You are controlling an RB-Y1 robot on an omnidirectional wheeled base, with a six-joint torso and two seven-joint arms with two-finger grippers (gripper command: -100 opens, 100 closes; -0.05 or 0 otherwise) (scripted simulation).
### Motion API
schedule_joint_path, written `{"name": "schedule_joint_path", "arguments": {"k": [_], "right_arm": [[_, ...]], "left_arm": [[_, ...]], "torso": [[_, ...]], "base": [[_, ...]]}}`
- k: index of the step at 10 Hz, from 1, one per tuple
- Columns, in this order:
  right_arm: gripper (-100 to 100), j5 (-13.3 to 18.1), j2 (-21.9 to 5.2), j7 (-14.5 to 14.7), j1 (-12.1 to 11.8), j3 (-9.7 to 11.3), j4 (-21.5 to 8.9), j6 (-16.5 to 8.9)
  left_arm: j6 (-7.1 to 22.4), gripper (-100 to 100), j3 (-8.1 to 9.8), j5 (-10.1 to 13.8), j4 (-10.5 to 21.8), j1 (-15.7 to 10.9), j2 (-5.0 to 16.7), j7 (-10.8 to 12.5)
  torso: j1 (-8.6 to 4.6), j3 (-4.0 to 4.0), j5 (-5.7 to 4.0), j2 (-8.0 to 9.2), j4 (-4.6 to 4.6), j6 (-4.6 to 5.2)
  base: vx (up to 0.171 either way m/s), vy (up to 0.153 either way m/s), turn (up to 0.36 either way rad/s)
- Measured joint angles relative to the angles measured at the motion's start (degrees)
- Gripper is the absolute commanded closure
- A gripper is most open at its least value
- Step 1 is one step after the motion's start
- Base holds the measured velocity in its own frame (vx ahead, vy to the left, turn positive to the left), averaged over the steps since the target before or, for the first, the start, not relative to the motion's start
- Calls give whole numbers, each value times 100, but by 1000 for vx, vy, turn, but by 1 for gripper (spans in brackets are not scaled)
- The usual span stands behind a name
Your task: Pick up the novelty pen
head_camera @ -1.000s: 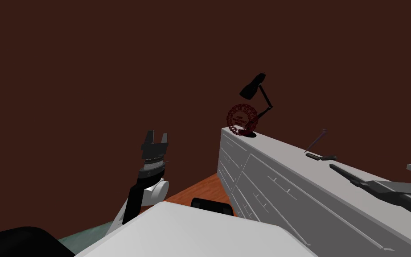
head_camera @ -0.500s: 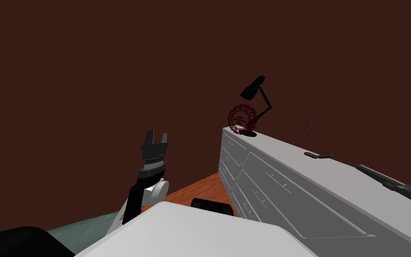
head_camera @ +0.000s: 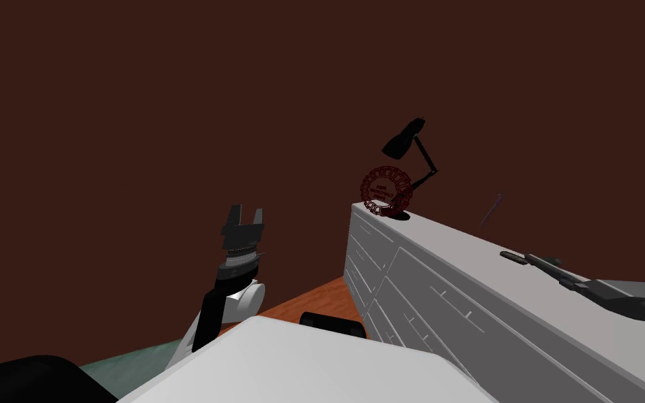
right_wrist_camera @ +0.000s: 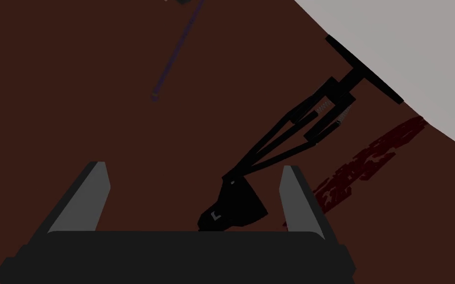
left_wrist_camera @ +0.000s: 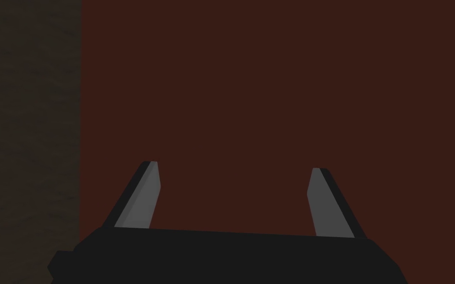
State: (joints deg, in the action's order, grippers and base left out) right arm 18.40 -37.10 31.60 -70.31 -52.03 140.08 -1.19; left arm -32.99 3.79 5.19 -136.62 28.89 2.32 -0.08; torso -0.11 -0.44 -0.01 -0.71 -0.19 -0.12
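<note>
The left gripper (head_camera: 246,211) is held raised with its fingers spread, clear of the work. The right gripper (right_wrist_camera: 194,167) is stretched over the dresser (head_camera: 454,280), fingers apart, with nothing between them. The pen (right_wrist_camera: 174,54), thin and purple, is seen slanted against the wall above the dresser top. It lies ahead of the right gripper but off its line, and the lamp (right_wrist_camera: 234,204) is sighted instead. The hand should be swung until the pen is centred, then advanced slowly and closed mid-shaft, the lamp being left untouched.
</note>
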Motion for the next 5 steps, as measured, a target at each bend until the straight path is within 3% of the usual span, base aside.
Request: {"name": "schedule_joint_path", "arguments": {"k": [1,2,3,4,5], "right_arm": [[-100,4,16,106,16,76,69,63],[0,4,18,128,18,83,76,84],[-100,4,17,126,18,82,75,82],[-100,-40,-7,93,15,-7,18,62],[100,-46,-11,82,15,-20,10,55]], "left_arm": [[0,0,0,0,0,0,0,0],[0,0,0,0,0,-1,0,0],[0,0,0,0,0,-1,0,0],[0,0,-1,0,0,-1,0,0],[0,0,0,0,0,-1,0,0]], "torso": [[2,3,0,5,2,1],[6,12,2,22,5,1],[9,21,2,36,9,2],[8,21,3,34,9,-2],[8,23,2,38,10,3]], "base": [[46,-7,2],[9,-2,2],[32,1,157],[20,-4,42],[0,0,0]]}}
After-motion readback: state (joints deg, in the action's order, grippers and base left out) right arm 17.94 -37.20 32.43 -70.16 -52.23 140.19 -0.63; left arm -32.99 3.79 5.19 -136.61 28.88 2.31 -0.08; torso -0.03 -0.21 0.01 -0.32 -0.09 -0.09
